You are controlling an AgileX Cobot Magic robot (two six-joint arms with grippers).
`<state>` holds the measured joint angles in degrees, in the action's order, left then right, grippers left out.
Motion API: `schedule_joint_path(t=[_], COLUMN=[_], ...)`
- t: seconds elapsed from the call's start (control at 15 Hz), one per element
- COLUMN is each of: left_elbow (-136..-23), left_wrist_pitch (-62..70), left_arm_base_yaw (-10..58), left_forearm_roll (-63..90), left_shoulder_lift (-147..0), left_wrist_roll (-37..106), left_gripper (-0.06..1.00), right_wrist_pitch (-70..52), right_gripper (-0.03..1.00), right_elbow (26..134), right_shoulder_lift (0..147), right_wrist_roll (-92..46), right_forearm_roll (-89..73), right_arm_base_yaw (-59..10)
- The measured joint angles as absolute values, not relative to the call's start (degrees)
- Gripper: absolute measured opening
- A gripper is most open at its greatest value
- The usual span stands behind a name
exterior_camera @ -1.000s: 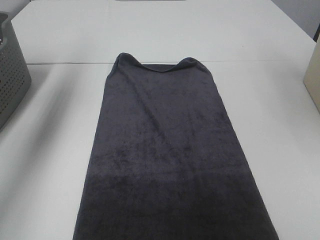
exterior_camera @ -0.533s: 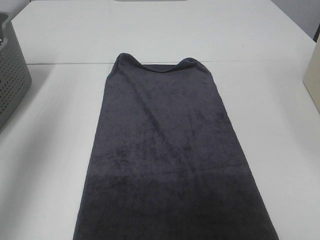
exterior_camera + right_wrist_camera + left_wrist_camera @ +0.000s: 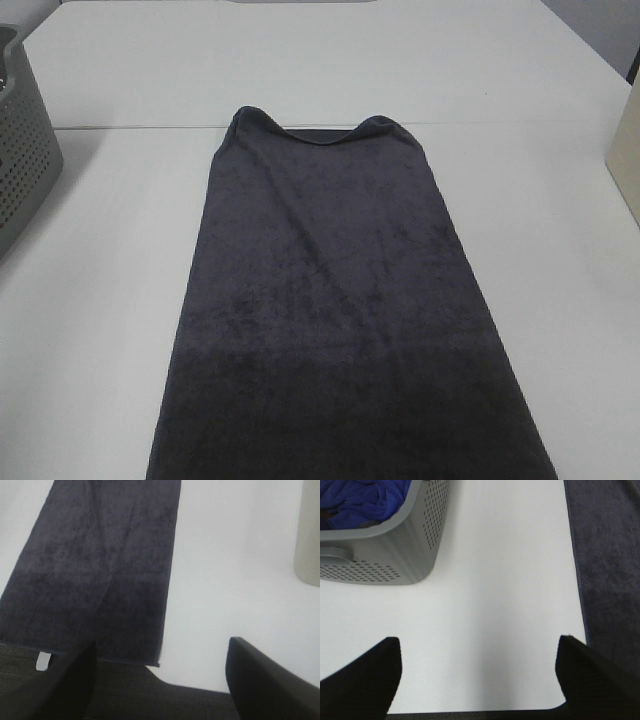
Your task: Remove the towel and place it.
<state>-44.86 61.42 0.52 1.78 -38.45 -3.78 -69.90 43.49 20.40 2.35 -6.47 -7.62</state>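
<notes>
The right gripper (image 3: 160, 680), jaws spread wide and empty, hangs over the white surface (image 3: 235, 580) beside the flat charcoal towel (image 3: 100, 570); a small white tag (image 3: 43, 660) shows at the towel's corner.

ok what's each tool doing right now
Left tool: open, holding nothing, over bare table beside the towel.
Right tool: open, holding nothing.

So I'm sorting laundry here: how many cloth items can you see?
2. The dark towel lies flat on the table's middle; a blue cloth sits in the grey basket on the left. More may be hidden underneath.
</notes>
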Motion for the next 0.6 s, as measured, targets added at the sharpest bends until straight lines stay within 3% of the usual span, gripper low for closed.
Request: schedule_joint_path(t=[0.33, 0.6], left_elbow=[-34.61, -33.8], left_wrist_pitch=[59.07, 68.98], left_arm_base_yaw=[0.52, 0.52], left_forearm_roll=[-1.09, -4.7], left_shoulder_lift=[-15.93, -0.11], left_wrist_roll=[-3.78, -3.78], left_gripper=[0.79, 0.79], right_wrist_pitch=[-69.96, -69.67], right_gripper=[0.7, 0.7], right_elbow=[31.51, 28.53], right_shoulder_lift=[5.96, -0.29], right_wrist_roll=[2.23, -1.32], right_forearm_roll=[-5.16, -3.04], right_arm_base_yaw=[-7.62, -7.62])
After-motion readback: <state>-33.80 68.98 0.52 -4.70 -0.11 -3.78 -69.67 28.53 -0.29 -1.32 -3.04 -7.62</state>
